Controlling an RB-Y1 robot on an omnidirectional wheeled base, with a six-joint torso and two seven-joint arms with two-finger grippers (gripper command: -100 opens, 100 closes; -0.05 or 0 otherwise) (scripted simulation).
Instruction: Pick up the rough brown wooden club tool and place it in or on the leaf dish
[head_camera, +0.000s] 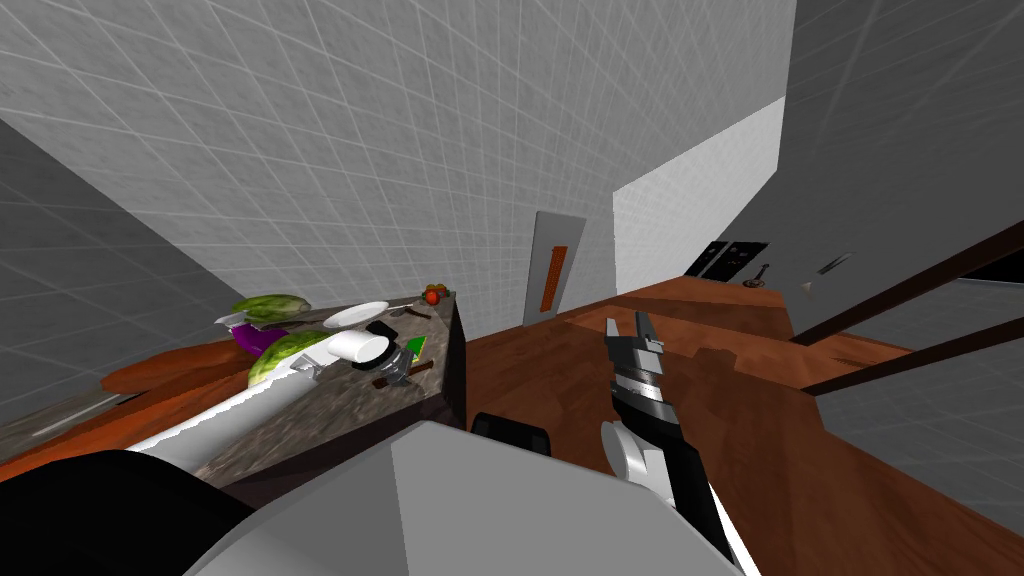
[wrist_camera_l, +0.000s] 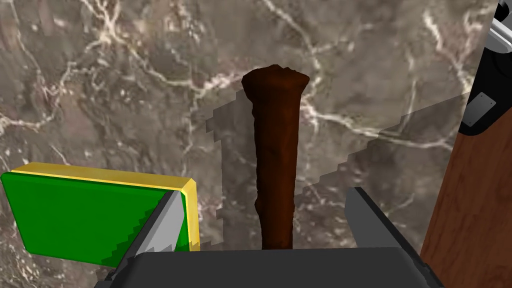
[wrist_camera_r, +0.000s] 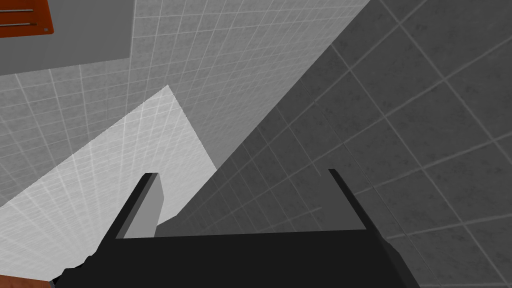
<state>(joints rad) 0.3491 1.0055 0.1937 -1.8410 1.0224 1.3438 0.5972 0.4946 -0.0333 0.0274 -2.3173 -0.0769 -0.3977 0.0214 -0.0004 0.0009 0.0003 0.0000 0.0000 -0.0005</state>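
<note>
The marble counter (wrist_camera_l: 125, 75) is the largest thing here, and its corner juts out over the brown wood floor (head_camera: 800, 450). That edge runs just beside the left gripper's outer finger, so there is little room on that side. Farther along the counter lie a leaf dish (head_camera: 283, 357) close by the left forearm and a second leaf dish (head_camera: 268, 303) behind it. One purple object (head_camera: 258, 338) sits between them and one white plate (head_camera: 355, 313) lies just beyond. A small cluster of red fruit (head_camera: 432, 294) sits at the far corner. One flat green block with a yellow rim (wrist_camera_l: 95, 220) lies just beside the inner finger, partly behind it, crowding that side. The single club (wrist_camera_l: 277, 140), dark brown and rough, lies on the marble with its thick end pointing away from the hand and bare counter all around that end. The left gripper (wrist_camera_l: 264, 192) is spread wide and straddles the club's narrow end without touching it. The right gripper (wrist_camera_r: 242, 173) hangs over the floor well apart from the counter, spread wide and holding nothing.
</note>
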